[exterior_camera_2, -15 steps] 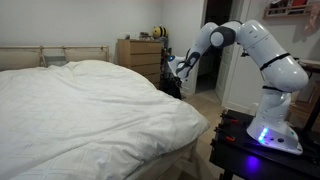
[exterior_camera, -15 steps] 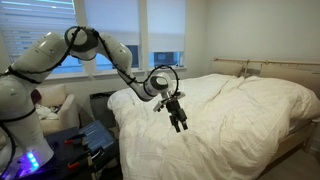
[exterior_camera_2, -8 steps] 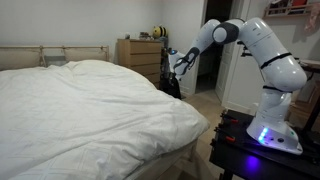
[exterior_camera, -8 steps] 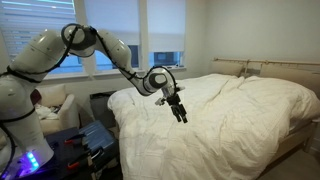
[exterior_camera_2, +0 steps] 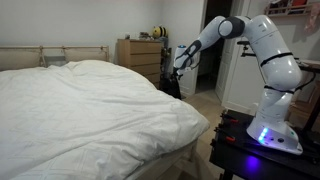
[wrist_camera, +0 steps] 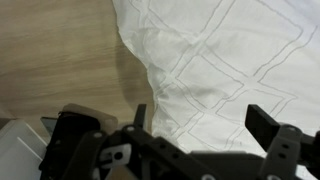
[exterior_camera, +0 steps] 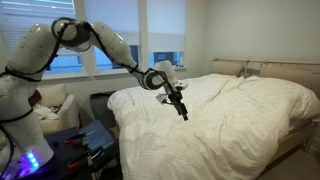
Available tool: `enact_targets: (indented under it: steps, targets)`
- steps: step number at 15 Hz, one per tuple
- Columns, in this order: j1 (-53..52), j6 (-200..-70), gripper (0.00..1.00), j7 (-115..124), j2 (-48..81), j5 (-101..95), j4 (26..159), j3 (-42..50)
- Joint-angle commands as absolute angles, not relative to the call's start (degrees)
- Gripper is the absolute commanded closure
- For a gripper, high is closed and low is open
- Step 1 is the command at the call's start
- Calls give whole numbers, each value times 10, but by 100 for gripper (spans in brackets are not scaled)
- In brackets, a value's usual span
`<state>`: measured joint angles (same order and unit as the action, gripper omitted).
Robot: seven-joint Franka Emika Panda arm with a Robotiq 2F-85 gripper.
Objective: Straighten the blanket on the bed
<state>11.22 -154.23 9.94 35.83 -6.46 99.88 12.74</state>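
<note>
A bedroom with pale walls: windows (exterior_camera: 120,30) stand behind the bed (exterior_camera: 272,68), whose light wood headboard and frame show in both exterior views (exterior_camera_2: 50,55). A wooden dresser (exterior_camera_2: 140,58) sits beyond the bed's far side, and a white armchair (exterior_camera: 55,100) stands near the bed's foot corner, below the windows. Small things on a wall shelf (exterior_camera_2: 290,8) past the bed's foot may carry print, but it is too small to read.

The blanket (exterior_camera: 235,120) lies over the whole bed, puffy and off-white, creased with a stitched square pattern. It mounds high toward the headboard (exterior_camera_2: 90,105). In the wrist view its edge (wrist_camera: 240,70) hangs down the bed's side over a wood floor (wrist_camera: 60,60).

The white robot arm (exterior_camera: 95,38) reaches from its base (exterior_camera_2: 262,135), which glows blue-violet just off the bed's foot. The gripper (exterior_camera: 181,110) points down over the blanket at the bed's foot corner farthest from the windows. Its jaws are spread wide and hold nothing. In the wrist view the two dark fingers (wrist_camera: 262,122) frame the blanket's edge, apart from the fabric. In an exterior view the gripper (exterior_camera_2: 179,60) shows beyond the bed, before the dresser.
</note>
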Motion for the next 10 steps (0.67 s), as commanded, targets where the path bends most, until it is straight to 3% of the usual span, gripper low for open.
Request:
enact_targets:
  steps: [1, 10]
  targets:
    - [113, -1541, 0, 83, 358, -50, 998, 129]
    - [116, -1542, 0, 80, 356, -48, 1001, 124]
